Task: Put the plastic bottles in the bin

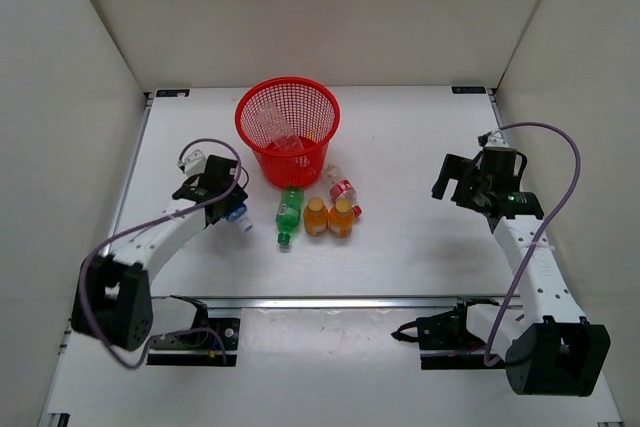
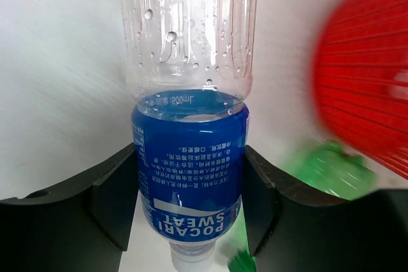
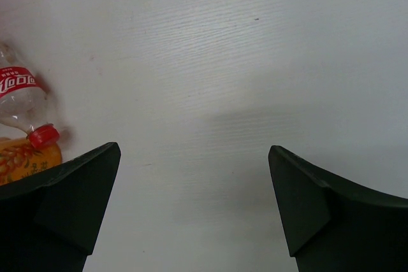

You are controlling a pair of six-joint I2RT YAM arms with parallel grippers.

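Overhead and wrist views of the two arms at the bench [image 1: 420,147]. The left hand [image 2: 189,183] was clenched on the blue-labelled bottle [image 2: 188,113], one black finger [image 2: 115,195] pressed against each side of the label and the white cap end lying toward the wrist. From above, this bottle sat under the left hand, near and to the front left of the bin [image 1: 240,112]. It was raised off the bench.

The red mesh bin stood at the rear centre of the bench, with one clear bottle [image 1: 277,129] lying tilted inside it.

Four bottles lay on the bench just in front of the bin. These were a green bottle [image 1: 289,212], two orange bottles [image 1: 316,217] [image 1: 342,218] side by side, and a red-label bottle [image 1: 341,187] with a red cap, close behind the orange pair.

The right hand [image 3: 194,157] was released, its jaws wide apart over bare bench. It stood well to the right of the bottles and touched none of them.
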